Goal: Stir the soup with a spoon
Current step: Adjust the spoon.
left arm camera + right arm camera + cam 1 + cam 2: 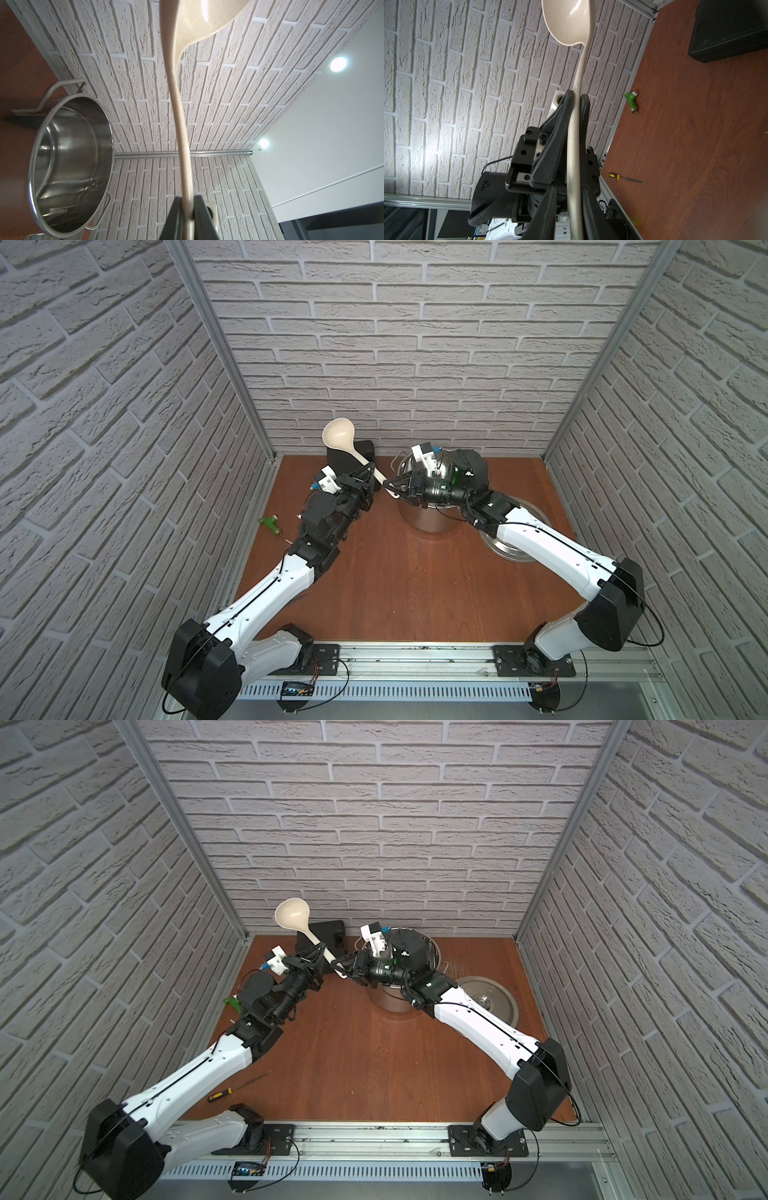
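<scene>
Your left gripper (369,469) clamps the spoon (338,434) by its handle, holding it in the air just beside the pot (424,519), bowl tilted up and away. Your right gripper (389,483) straddles the handle's end; whether it grips, I cannot tell.

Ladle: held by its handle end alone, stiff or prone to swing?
Probably stiff: the ladle stands out of the left gripper without sagging. Likely bowl-heavy there, the deep bowl being far from the right gripper at the handle end. Glossy plastic may pivot.
</scene>
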Motion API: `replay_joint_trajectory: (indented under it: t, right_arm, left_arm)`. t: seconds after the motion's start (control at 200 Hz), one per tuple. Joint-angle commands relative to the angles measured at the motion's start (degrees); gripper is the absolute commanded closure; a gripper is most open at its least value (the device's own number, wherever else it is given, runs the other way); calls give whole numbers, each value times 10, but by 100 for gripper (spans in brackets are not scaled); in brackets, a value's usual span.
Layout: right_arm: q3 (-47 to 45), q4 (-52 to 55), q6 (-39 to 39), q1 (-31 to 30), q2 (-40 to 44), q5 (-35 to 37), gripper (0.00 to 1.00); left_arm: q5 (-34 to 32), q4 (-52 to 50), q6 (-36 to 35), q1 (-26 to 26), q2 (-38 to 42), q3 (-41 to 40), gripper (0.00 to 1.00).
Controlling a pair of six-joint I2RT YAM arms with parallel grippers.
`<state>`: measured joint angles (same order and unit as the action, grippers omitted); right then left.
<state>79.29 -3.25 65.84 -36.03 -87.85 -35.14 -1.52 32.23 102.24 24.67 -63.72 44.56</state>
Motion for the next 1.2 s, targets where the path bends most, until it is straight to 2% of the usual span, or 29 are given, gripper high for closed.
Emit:
replay_joint_trajectory:
  t: [0.0,0.21,0.36,0.4,0.455,0.485,0.525,0.57,0.7,0.795,0.87,0.97,1.09,1.195]
  right_arm:
    - [5,-43,7,-9,-1,-19,77]
    - [4,-47,11,-11,-5,-24,83]
    - [7,-50,16,-12,-7,-25,97]
    - [12,-34,8,-11,-7,-19,97]
    - [28,11,-18,-7,-5,-7,97]
    - [41,41,-36,-4,-4,3,97]
    - [62,92,-65,3,-3,16,97]
    - [90,154,-99,14,-3,37,97]
    - [165,295,-184,66,-8,72,97]
    - [290,504,-317,86,-37,156,97]
    - [401,656,-419,87,-74,253,97]
    - [484,793,-497,87,-106,352,97]
    - [485,866,-547,87,-106,425,97]
    - [463,900,-563,86,-101,457,97]
  left_arm:
    - [-4,19,-9,2,6,-13,100]
    - [-6,18,-4,3,7,-20,100]
    - [-4,7,-2,4,8,-21,100]
    - [-1,-2,-3,4,10,-20,84]
    - [4,-26,-3,4,14,-15,47]
    - [7,-48,-4,4,18,-12,29]
    - [10,-90,-8,5,28,-5,14]
    - [12,-146,-16,5,41,4,2]
    - [8,-259,-46,6,77,21,2]
    - [13,-411,-113,3,90,76,2]
    - [9,-560,-210,2,73,159,2]
    - [-18,-755,-382,6,6,301,2]
    - [-107,-906,-549,30,-72,435,2]
    - [-219,-966,-656,62,-115,507,2]
